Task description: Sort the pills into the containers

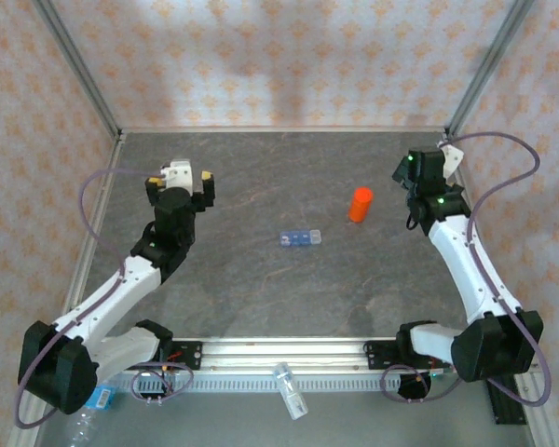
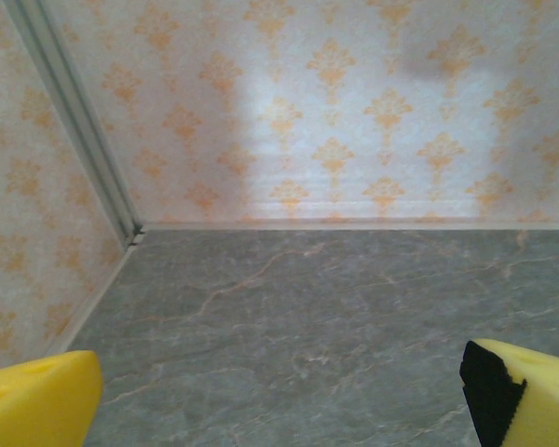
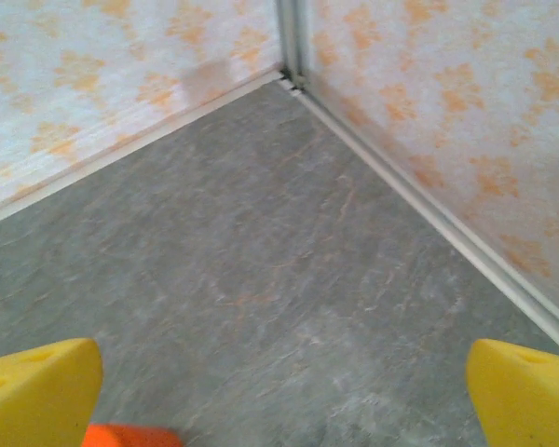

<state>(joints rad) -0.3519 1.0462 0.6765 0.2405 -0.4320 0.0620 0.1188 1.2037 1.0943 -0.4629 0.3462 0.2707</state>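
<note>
My left gripper [image 2: 279, 402] is spread wide with nothing between its yellow pads [image 2: 39, 402]. It hangs over the left side of the grey marbled tabletop [image 1: 261, 298] and faces the far-left corner. My right gripper [image 3: 284, 396] is released as well, with bare stone showing between its pads [image 3: 526, 391]. It sits over the far-right corner, pointed at the seam where the two patterned walls meet.

The blue pill organizer [image 1: 300, 238] lies flat about the middle of the tabletop, its row of compartments running left to right, well apart from both of my grippers. I cannot tell whether any compartment holds pills. The orange vial [image 1: 360, 204] stands upright, a little farther back and to the right of the organizer, between it and my right arm. A clear plastic bottle [image 1: 289, 389] lies on its side beyond the near edge, by the rail between my two bases.
</note>
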